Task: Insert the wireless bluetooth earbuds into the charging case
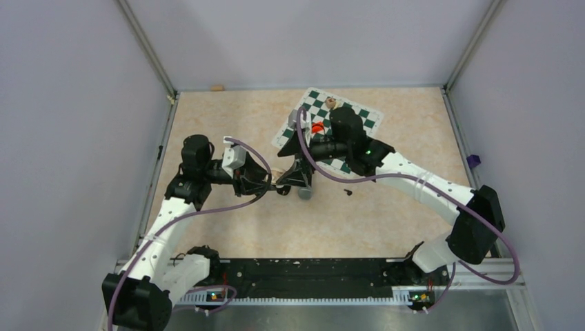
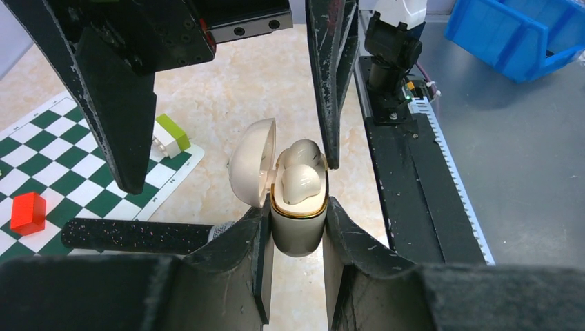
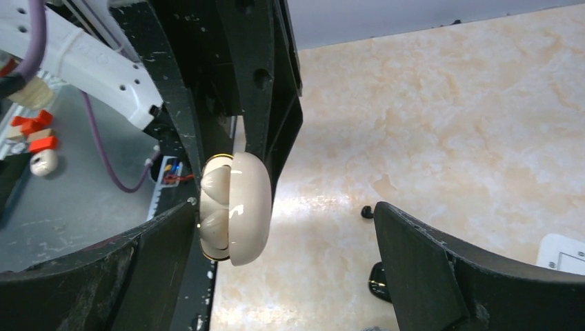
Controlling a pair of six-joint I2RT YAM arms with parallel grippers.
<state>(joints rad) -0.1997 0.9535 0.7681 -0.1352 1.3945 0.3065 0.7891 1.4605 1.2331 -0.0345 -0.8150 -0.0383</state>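
Nearest the arm bases, the left tool was clenched on the charging case. Its two fingers pressed against opposite sides of the cream body and held it upright in the left wrist view. The case's lid stood swung open to one side, toward the chequered mat. Inside the gold-coloured rim, two off-white earbuds sat in their wells, one behind the other.

Just past that grip, the right tool was released, its jaws spread wide and straddling the open case. One of its fingers hung just beside the case's rim, and whether it touched could not be told. The other finger stood well apart on the far side. Nothing lay between its pads but the case held by the other arm.

A little farther out, a black earbud lay alone on the pale marbled surface, apart from the case and both tools. A second dark shape sat near the right tool's outer finger, too cut off to identify.

Beyond that, a black microphone lay on its side at the near edge of the green-and-white chequered mat. A red piece rested on the mat's squares. A yellow-green block sat at the mat's corner with a small white piece against it. In the top view the mat lay tilted toward the far side of the surface, with a small tan object at its far edge.
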